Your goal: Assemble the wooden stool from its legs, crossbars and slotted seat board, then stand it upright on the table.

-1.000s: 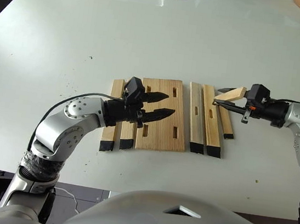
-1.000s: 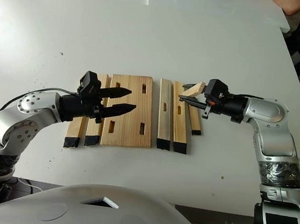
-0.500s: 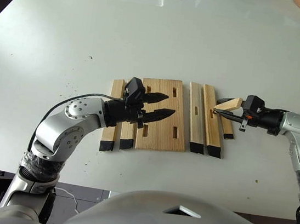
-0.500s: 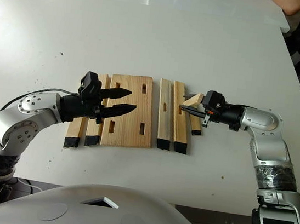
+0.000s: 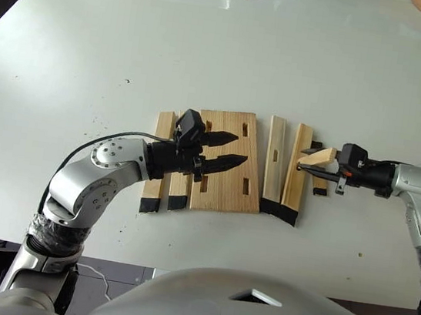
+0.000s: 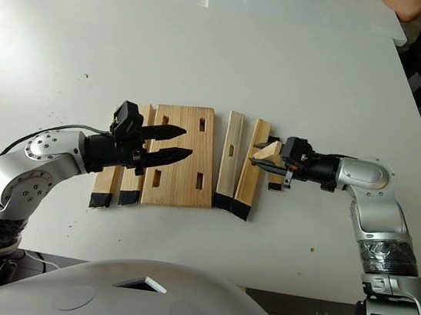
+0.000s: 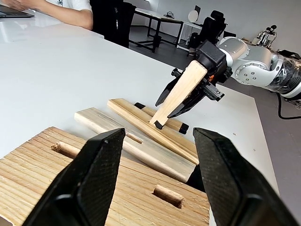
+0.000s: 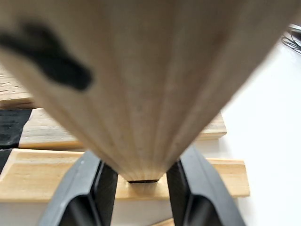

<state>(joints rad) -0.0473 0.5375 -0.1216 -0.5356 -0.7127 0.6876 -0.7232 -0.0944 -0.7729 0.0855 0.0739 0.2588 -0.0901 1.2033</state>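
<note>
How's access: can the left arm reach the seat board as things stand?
Probably yes. The left pincer sits open just above the seat board with nothing between; the right pincer and its crossbar are off by the legs.

Bright, even overhead light covers the white table — a soft sheen toward its far edge, no harsh glare. Shadows are faint and short, thin dark lines hugging the seat board and legs; the held wooden piece is evenly lit.
</note>
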